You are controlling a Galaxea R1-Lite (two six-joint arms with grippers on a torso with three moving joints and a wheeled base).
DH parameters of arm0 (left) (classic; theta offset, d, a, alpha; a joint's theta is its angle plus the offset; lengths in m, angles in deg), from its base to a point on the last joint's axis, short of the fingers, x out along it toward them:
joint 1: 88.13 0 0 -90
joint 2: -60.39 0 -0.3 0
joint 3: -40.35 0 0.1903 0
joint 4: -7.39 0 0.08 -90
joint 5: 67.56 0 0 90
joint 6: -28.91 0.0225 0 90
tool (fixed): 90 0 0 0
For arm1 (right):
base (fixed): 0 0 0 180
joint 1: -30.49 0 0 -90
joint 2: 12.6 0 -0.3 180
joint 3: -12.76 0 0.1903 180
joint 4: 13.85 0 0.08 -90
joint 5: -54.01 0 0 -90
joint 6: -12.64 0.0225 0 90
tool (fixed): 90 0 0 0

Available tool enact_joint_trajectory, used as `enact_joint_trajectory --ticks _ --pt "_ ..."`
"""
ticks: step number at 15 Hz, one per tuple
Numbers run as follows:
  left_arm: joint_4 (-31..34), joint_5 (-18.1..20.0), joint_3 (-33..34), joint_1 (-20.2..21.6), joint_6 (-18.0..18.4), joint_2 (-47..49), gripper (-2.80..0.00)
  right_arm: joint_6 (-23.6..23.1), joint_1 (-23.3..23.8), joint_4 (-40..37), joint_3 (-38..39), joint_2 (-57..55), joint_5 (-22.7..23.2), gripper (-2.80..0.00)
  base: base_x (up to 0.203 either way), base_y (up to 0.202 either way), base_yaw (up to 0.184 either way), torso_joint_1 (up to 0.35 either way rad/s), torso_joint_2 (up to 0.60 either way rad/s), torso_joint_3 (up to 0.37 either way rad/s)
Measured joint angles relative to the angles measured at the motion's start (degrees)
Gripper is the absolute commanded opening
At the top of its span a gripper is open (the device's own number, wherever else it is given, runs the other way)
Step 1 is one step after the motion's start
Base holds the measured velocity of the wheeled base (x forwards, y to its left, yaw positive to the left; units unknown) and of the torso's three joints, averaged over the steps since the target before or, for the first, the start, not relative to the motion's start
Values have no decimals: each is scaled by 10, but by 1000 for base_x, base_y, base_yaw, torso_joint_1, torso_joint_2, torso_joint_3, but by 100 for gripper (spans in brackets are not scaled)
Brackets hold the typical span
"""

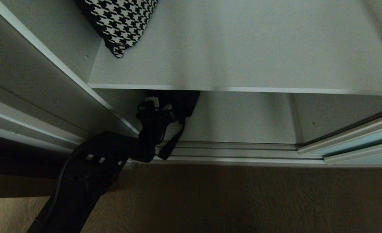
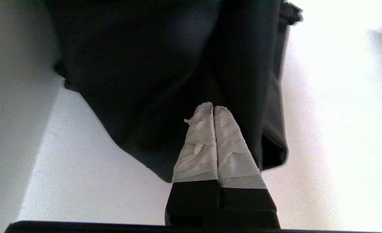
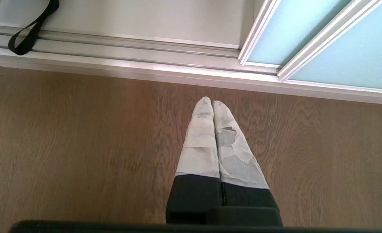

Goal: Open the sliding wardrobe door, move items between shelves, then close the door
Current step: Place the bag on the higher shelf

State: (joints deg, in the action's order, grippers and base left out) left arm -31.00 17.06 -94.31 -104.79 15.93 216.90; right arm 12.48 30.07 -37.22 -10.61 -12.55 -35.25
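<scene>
A black bag [image 1: 186, 100] sits at the left end of the lower shelf [image 1: 242, 123], just under the front edge of the upper shelf [image 1: 242, 64]. Its strap [image 1: 173, 144] dangles over the door track. My left gripper [image 1: 152, 104] reaches into that corner. In the left wrist view its taped fingers are pressed together [image 2: 214, 108] on the black bag [image 2: 139, 64], whose folds run to their tips. The sliding wardrobe door [image 1: 356, 142] stands pushed to the right. My right gripper [image 3: 213, 103] hangs shut and empty over the wood floor.
A black-and-white houndstooth cloth [image 1: 122, 19] lies at the back left of the upper shelf. The silver door track [image 1: 229, 152] runs along the wardrobe's front. The frosted door panels [image 3: 340, 42] and the strap loop [image 3: 28, 35] show in the right wrist view.
</scene>
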Motion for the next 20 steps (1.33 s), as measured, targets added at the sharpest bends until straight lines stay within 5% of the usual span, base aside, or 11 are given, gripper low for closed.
enact_joint_trajectory --ticks 6,15,20 --pt "28 -7 0 -18 1 -9 -280 0 0 0 0 0 0 -280 131 0 0 2 2 1" --pt "43 -16 0 -25 1 -11 -280 0 0 0 0 0 0 -280 0 0 0 0 0 0" --pt "83 -62 11 -28 -3 -36 -280 0 0 0 0 0 0 -280 0 0 0 0 0 0"
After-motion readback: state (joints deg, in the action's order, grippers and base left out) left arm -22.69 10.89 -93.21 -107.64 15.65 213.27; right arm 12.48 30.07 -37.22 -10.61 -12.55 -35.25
